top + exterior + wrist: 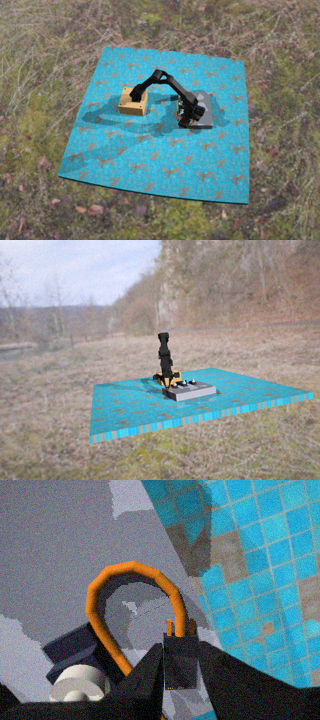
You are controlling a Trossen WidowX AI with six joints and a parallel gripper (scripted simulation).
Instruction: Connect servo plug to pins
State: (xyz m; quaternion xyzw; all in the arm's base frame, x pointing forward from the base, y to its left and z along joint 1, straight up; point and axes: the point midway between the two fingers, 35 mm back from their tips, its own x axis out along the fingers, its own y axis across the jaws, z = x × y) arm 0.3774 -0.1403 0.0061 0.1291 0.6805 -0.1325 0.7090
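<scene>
The dark flat plug lies at the near end of the grey holder, its wire end facing up in the wrist view. My gripper points down over it and is shut on the plug, a finger against each long side. The orange lead loops from the plug back past a dark servo with a white horn. The row of pins shows small along the holder's edge facing the arm base. Its coloured band and dot cannot be made out.
Two more servos stand in the holder beside the nearest one. The arm's wooden base block stands to the left of the holder in the top view. The table top is blue with brown marks.
</scene>
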